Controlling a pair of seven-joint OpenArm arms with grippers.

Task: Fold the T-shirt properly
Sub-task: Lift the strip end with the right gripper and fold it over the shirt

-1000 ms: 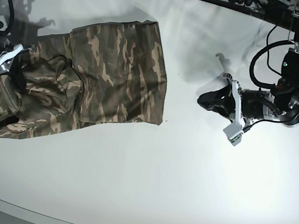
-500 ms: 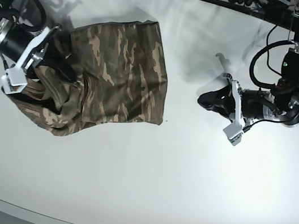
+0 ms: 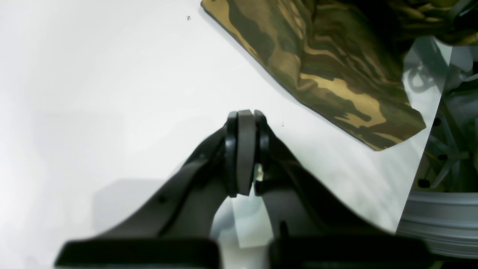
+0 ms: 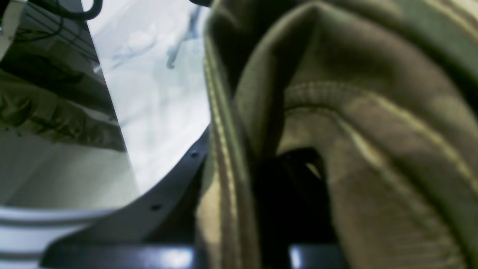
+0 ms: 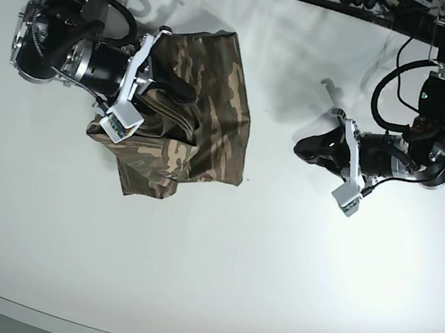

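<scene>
T-shirt (image 5: 204,121): bunched on the surface (image 5: 275,261), one side carried over the body by right pincer (image 5: 179,95); collar fills its view, jaw gap unreadable. Left pincer (image 3: 244,123): clamped, empty, apart. Step: side fold; next, lay down, release, smooth.

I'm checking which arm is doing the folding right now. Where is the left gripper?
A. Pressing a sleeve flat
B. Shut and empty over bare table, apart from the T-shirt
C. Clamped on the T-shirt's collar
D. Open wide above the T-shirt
B: the left gripper has its jaws together with nothing between them, over the white table, while the T-shirt lies off to one side.
</scene>
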